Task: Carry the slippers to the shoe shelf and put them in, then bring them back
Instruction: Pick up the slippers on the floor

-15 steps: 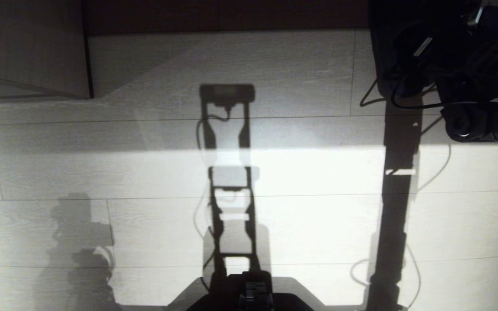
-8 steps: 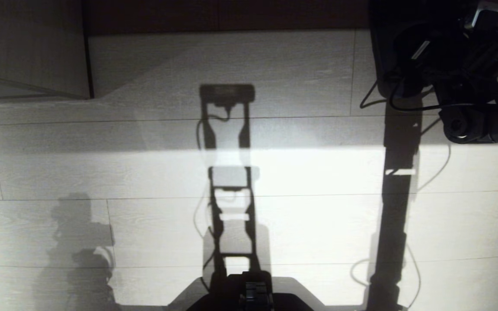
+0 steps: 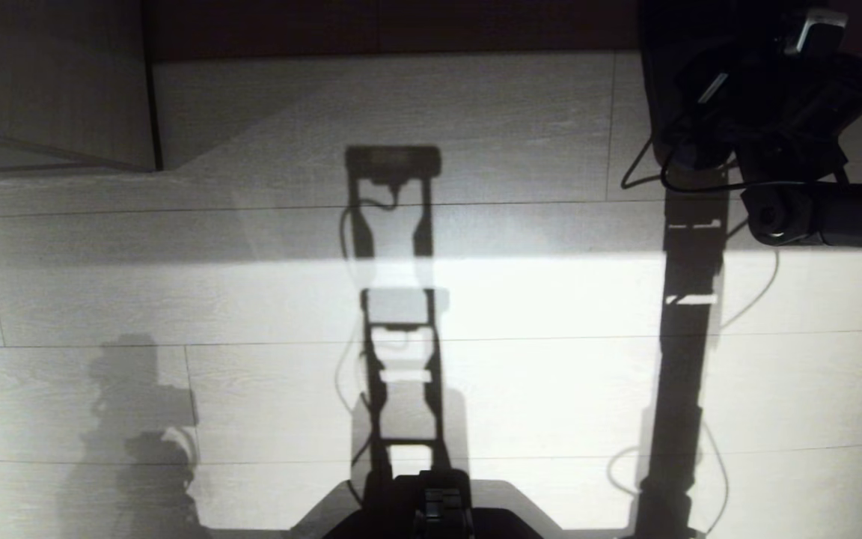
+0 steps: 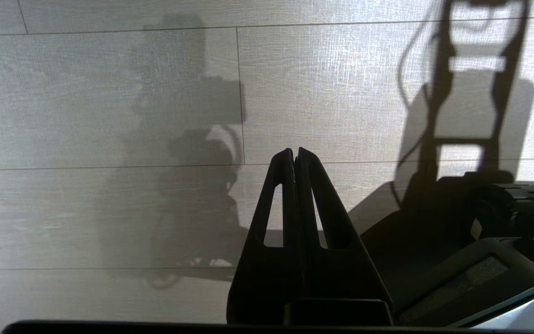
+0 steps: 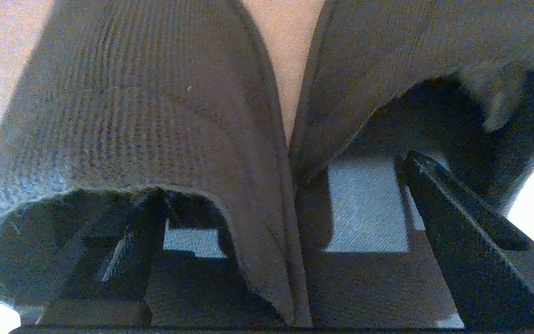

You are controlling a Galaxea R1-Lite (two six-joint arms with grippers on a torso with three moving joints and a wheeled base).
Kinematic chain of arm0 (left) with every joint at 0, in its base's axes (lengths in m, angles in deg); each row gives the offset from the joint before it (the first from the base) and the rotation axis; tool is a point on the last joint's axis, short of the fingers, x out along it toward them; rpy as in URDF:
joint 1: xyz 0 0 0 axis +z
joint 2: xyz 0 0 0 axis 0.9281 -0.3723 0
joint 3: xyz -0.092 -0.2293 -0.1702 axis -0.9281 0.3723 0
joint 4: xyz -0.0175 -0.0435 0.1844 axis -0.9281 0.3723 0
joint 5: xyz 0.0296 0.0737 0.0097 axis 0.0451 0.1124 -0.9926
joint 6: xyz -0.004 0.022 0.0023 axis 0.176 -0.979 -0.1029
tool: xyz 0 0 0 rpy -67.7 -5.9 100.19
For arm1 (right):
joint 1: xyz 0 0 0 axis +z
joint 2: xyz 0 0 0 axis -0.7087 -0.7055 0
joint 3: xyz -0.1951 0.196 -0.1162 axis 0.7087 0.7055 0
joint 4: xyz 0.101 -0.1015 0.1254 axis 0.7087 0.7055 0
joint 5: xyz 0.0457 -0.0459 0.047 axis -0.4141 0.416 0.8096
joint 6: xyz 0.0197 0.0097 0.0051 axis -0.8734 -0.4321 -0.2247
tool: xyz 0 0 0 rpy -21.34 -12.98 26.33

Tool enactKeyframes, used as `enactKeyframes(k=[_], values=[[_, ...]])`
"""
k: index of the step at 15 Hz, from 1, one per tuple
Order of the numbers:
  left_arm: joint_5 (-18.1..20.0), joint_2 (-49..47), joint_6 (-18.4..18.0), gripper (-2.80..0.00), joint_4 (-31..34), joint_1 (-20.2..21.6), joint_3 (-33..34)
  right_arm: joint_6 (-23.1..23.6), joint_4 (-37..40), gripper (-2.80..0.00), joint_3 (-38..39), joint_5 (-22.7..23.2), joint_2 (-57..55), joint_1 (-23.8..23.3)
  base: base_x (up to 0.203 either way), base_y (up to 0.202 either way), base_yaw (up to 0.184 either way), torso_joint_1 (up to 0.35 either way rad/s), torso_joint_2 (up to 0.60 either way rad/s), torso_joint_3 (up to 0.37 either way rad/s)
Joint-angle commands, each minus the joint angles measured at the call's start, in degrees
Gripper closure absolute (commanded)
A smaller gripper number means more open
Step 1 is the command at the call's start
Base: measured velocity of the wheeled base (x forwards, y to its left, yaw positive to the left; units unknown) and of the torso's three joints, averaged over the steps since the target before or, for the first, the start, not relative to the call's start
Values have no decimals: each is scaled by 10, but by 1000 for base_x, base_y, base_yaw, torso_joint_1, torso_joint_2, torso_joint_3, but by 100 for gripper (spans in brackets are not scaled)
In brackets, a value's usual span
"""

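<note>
The slippers (image 5: 146, 116) are a dark ribbed pair lying side by side on the pale floor, open backs toward my right wrist. My right gripper (image 5: 283, 176) is open and wide. One finger (image 5: 128, 246) reaches into the opening of one slipper, the other finger (image 5: 461, 232) into its neighbour (image 5: 369, 60). Their touching inner walls lie between the jaws. In the head view the slippers (image 3: 663, 90) show as a dark mass at the far right, half covered by my right arm (image 3: 812, 217). My left gripper (image 4: 295, 153) hangs shut and empty over bare floor. I cannot tell whether the shoe shelf is in view.
A pale wood-grain panel (image 3: 49, 82) with a dark edge stands at the far left of the head view. A dark strip (image 3: 386, 26) runs along the far side. My own base (image 3: 431, 516) is at the near edge. Shadows of my frame fall across the floor planks (image 3: 536, 299).
My right arm has shifted a little to the left and farther out over the slippers. Its gripper stays open. The left arm and the scene have not moved.
</note>
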Motion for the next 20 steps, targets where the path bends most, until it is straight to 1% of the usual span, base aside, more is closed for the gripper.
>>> enactKeyframes(k=[1, 5, 6, 8, 9, 12, 13, 17, 20], values=[[0, -1, 0, 0, 0, 0, 0, -1, -5, -280, -7, 18, -14, 1, 0, 0, 0, 0, 0, 0], [0, 0, 0, 0, 0, 0, 0, -1, -11, -280, -9, 26, -19, 0, 0, 0, 0, 0, 0, 0], [0, -1, 0, 0, 0, 0, 0, -1, -12, -280, -9, 45, -21, 0, 0, 0, 0, 0, 0, 0], [0, 0, 0, 0, 0, 0, 0, -2, -13, -280, -9, 48, -22, 0, 0, 0, 0, 0, 0, 0], [0, 0, 0, 0, 0, 0, 0, -3, -17, -280, -9, 70, -22, 0, 0, 0, 0, 0, 0, 0], [0, -1, 0, 0, -1, 0, 0, -4, -25, -280, -9, 95, -23, 1, 0, 0, 0, 0, 0, 0], [0, 0, 0, 0, -1, 0, 0, -4, -26, -280, -10, 96, -23, 1, 0, 0, 0, 0, 0, 0], [0, 0, 0, 0, 0, 0, 0, -4, -32, -280, -12, 123, -35, 3, 0, 0, 0, 0, 0, 0], [0, 0, 0, 0, 0, 0, 0, -3, -32, -280, -12, 129, -38, 7, 0, 0, 0, 0, 0, 0]])
